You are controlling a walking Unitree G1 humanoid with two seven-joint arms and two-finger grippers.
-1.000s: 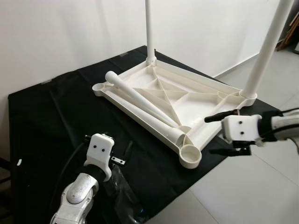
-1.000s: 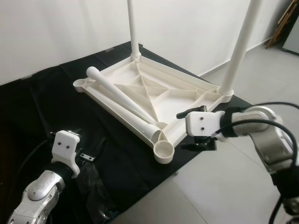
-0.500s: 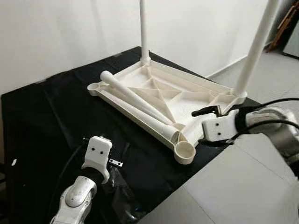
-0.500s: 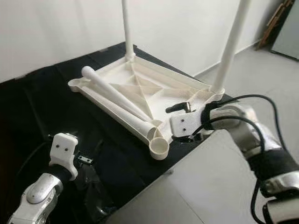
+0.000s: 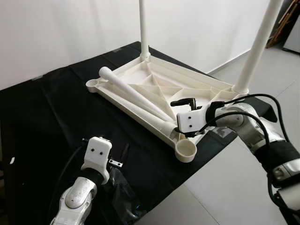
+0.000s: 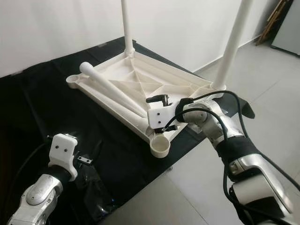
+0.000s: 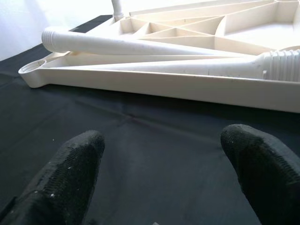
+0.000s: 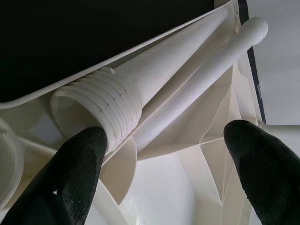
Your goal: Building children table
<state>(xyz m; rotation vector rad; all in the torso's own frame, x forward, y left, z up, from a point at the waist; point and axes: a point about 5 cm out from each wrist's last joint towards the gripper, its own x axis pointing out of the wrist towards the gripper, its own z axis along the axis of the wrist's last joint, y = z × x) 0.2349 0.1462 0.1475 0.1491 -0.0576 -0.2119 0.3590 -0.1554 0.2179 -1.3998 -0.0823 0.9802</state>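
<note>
The white tabletop (image 5: 187, 96) is lying upside down on the black-covered desk (image 5: 42, 117), with two legs already standing upright at its far corners (image 5: 143, 28) and (image 5: 257, 47). Two loose legs are lying inside its ribbed underside, side by side, their long axes running diagonally from the far left corner toward the near corner. The one that matters now is the loose leg (image 5: 136, 96) whose threaded, open end (image 8: 101, 110) is lying nearest the robot, just beside the empty round socket (image 5: 186, 151) at the near corner.

The right gripper (image 5: 183, 118) is hovering right over that threaded end. Its fingers (image 8: 70, 183) are spread wide and holding nothing; in the right wrist view one fingertip is sitting just beside the threaded collar while the other is standing well off over the ribs. The leg's axis is running away from the fingers, so a close from here would likely catch the leg across its width near the thread, which looks like the grip needed to lift it and stand it in the socket.

The left gripper (image 7: 159, 168) is low over the black cloth on the near side, well apart from the tabletop's long edge, fingers likewise wide open and empty. The right arm is clearly the nearer one.
</note>
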